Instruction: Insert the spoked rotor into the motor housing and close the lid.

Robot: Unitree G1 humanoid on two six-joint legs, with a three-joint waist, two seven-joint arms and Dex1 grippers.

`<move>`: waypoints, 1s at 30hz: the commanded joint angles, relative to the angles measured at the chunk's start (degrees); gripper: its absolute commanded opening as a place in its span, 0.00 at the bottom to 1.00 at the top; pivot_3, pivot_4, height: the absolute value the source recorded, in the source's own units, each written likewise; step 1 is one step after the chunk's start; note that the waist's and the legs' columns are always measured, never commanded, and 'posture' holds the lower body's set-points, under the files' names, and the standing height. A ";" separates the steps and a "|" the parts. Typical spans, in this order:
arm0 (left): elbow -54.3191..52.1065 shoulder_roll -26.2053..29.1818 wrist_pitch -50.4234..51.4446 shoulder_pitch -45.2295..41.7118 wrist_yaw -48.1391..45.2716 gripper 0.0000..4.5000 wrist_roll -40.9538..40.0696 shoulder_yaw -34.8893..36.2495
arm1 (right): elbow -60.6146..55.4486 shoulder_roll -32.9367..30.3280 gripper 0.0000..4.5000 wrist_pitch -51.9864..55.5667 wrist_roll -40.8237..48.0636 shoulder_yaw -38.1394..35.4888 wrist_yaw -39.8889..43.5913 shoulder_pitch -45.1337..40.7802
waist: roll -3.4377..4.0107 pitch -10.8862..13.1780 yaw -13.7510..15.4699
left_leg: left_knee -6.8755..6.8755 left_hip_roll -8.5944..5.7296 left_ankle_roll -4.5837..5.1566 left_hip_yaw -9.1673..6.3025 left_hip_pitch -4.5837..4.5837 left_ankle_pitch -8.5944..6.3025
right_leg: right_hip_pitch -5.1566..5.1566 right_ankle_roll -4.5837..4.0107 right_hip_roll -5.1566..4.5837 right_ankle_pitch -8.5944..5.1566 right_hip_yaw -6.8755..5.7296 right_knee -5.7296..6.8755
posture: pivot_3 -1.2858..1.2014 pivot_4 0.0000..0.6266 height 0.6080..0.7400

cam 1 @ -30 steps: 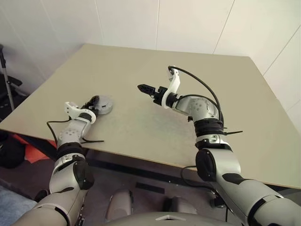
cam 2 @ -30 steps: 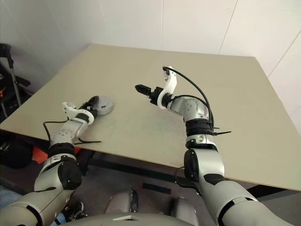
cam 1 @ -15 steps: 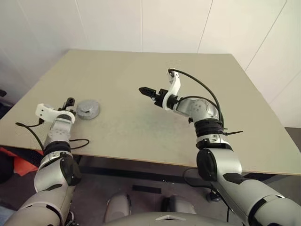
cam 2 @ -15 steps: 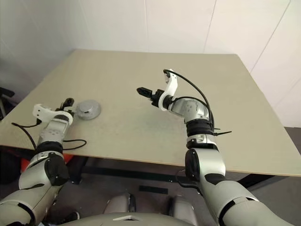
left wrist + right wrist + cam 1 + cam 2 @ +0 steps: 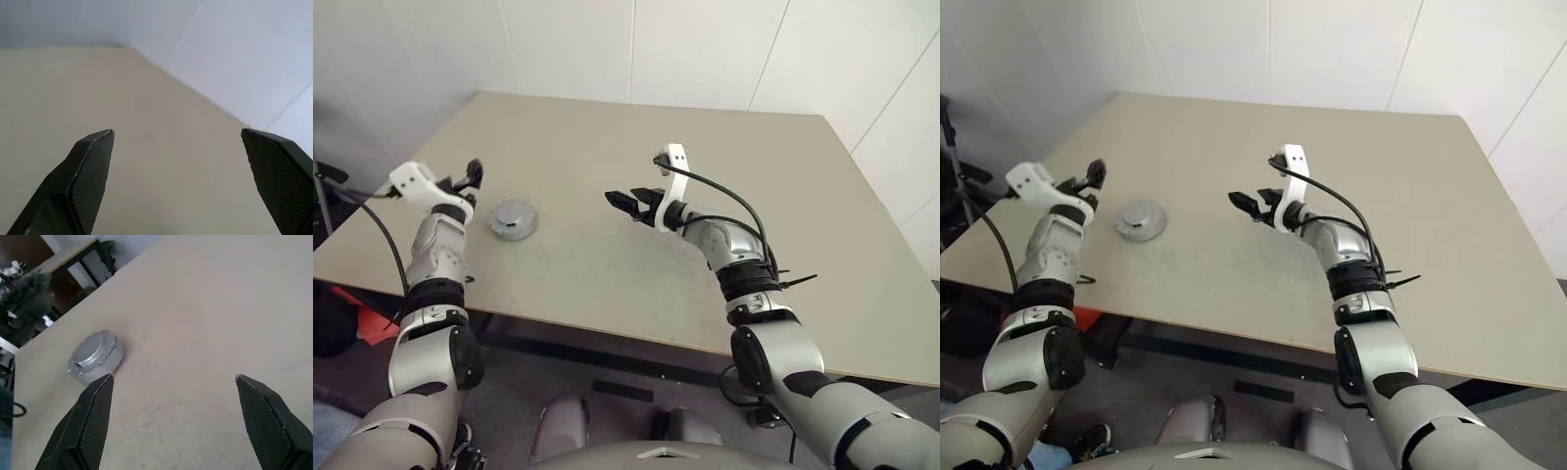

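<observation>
We see the motor housing (image 5: 513,218) sitting on the tan tabletop (image 5: 636,264) toward its left side, its grey lid (image 5: 93,351) closed on top, so the whole thing reads as one squat silver puck with small bolts around the rim; the spoked rotor we cannot make out from outside. It stands a little in from the left edge and somewhat back from the near edge, with bare surface all around it. Our left claw (image 5: 472,174) hangs in the air just left of and slightly beyond the housing, apart from it, its two black fingers (image 5: 88,176) spread wide with nothing between them. Our right claw (image 5: 631,200) hovers over the middle of the tabletop, well apart from the housing and pointing left toward it, its fingers (image 5: 90,423) likewise spread wide and holding nothing. The tabletop is broad and uncluttered: the far half, the whole right side and the stretch between the two claws are open. Its far edge meets a white panelled wall, and open floor lies beyond the right edge. Past the left edge we see dark equipment and another table in the background. We can read no brand, label or writing on the housing, the claws or the tabletop.
</observation>
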 commanded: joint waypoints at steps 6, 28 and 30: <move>-17.83 2.52 7.47 7.29 -15.51 0.98 12.17 -21.44 | 1.50 -8.87 1.00 -17.57 -10.77 4.65 4.71 2.33 | 0.00 0.00 -0.46 | 0.01 0.02 0.02 0.03 0.10 -0.01 | 0.03 -0.03 0.00 0.00 0.02 0.08 | 0.52 0.00 1.00; -25.58 1.02 10.97 10.83 -17.69 0.98 14.75 -23.72 | 12.30 -14.77 1.00 -33.15 -16.64 1.98 2.29 0.51 | -0.01 0.02 -0.95 | 0.50 0.06 0.38 0.03 -0.04 -0.21 | 0.00 -0.18 0.03 0.08 0.03 0.19 | 0.52 0.00 1.00; -25.99 0.76 11.20 11.06 -17.42 0.98 14.59 -23.39 | 12.24 -15.07 1.00 -32.98 -16.53 1.81 3.20 0.69 | -0.01 0.02 -0.95 | 0.54 0.07 0.39 0.03 -0.04 -0.21 | 0.01 -0.18 0.03 0.08 0.02 0.20 | 0.52 0.00 1.00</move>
